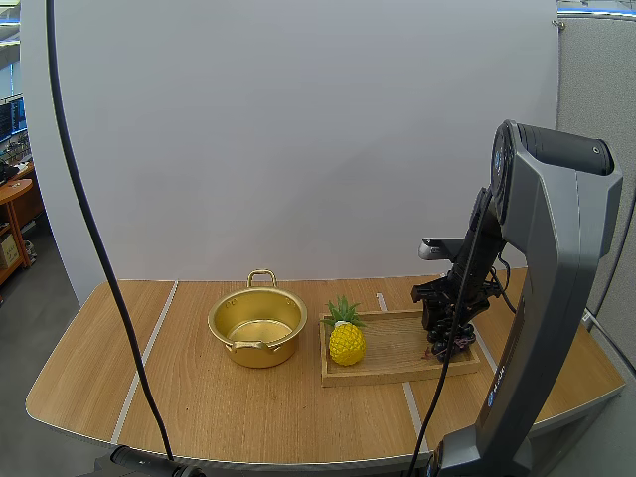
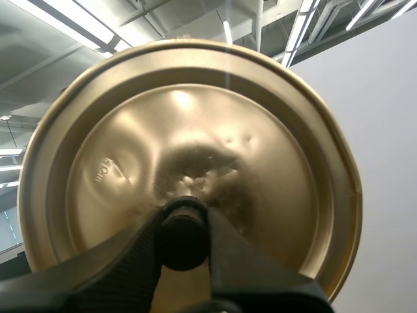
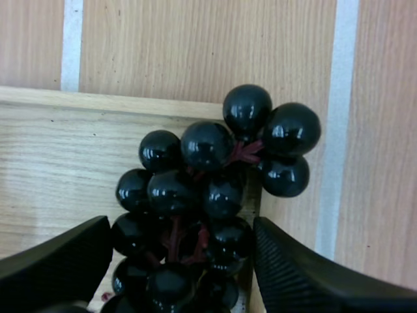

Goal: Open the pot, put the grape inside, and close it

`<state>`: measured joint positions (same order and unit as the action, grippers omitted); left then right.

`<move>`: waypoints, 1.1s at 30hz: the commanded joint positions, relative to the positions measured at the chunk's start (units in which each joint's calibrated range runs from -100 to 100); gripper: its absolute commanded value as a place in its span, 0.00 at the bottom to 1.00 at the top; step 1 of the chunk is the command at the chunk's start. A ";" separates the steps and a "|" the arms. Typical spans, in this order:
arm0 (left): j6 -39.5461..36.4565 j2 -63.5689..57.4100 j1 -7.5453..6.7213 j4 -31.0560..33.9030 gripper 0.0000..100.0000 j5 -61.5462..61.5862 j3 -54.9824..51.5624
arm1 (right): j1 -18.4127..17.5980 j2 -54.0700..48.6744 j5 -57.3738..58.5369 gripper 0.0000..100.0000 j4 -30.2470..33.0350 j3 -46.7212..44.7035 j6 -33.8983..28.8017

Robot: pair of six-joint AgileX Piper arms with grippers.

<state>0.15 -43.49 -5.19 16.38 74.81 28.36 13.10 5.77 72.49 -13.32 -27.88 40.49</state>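
Gold lid [image 2: 195, 130] stamp illegible | left tool [image 2: 184, 222] pinches its knob [image 2: 184, 238] | right tool [image 3: 179, 241] spread around grapes [image 3: 208, 150]

You'll see a shiny gold metal pot [image 1: 260, 350], its lid [image 2: 195, 150] duller, faintly dented metal, glossy black grapes [image 3: 207, 147], a pale grained wooden tray [image 1: 397, 343] and a smooth wood table [image 1: 199, 397].

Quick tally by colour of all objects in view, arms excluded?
Gold: 2, open shiny gold metal pot, round gold metal lid
Yellow: 1, yellow pineapple with green leaves
Black: 1, bunch of glossy black grapes
Wood: 1, flat wooden tray
Total: 5
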 commanded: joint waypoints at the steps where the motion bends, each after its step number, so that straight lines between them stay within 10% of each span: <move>1: -0.43 -0.27 -0.11 0.44 0.00 -2.03 0.17 | -0.03 0.13 1.50 1.00 -0.64 0.15 0.12; 33: -0.43 -0.27 -0.11 0.44 0.00 -2.03 0.17 | -0.03 0.13 -0.94 1.00 -4.03 -0.94 0.12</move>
<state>0.15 -43.49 -5.19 16.38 74.81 28.36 13.10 6.15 73.08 -16.69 -27.88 40.38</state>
